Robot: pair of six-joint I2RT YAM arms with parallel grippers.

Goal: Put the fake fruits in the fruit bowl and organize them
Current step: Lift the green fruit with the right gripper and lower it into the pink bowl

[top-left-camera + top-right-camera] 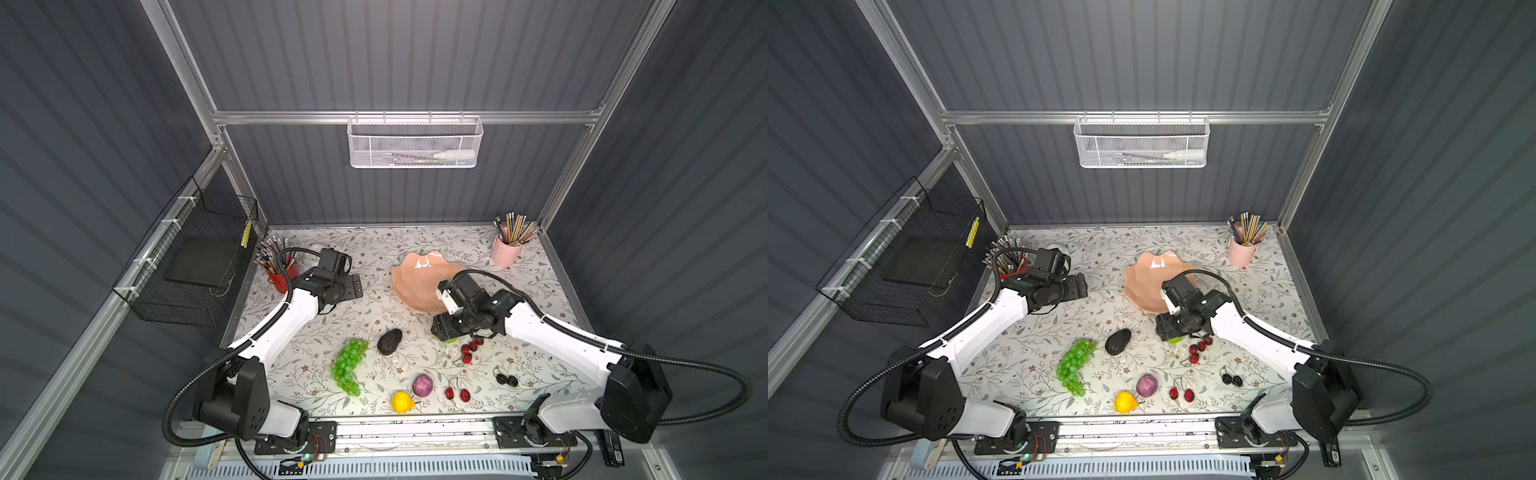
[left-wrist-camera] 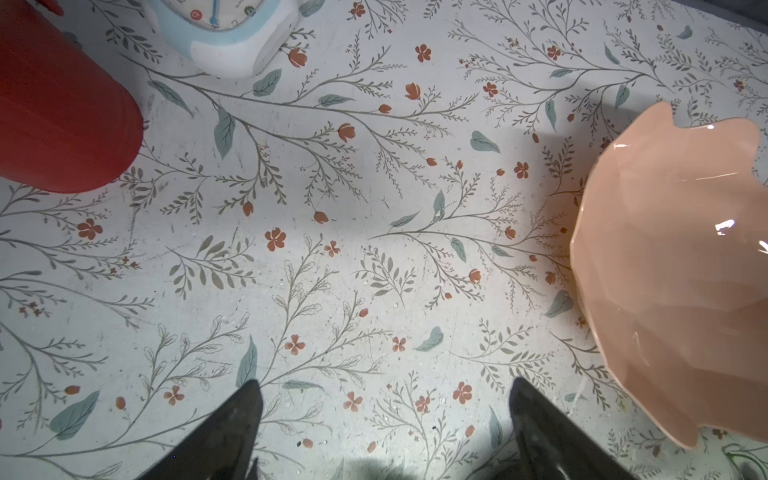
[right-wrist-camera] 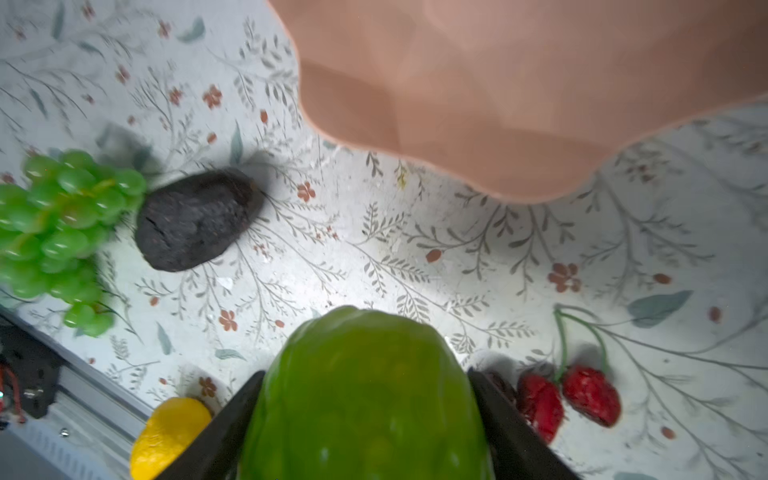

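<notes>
Beside fruit bowl (image 1: 415,276) | right claw (image 3: 365,372) low, clamping green ball (image 3: 365,419)

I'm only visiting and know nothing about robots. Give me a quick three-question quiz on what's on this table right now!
1. True or false: the left tool is gripping a fruit.
2. What is the right tool closed on? A banana, B bumpy green fruit, C apple.
3. Name the dark fruit lying nearest the green grapes.
Key: 1 false, it is open and empty; 2 B; 3 avocado.
</notes>
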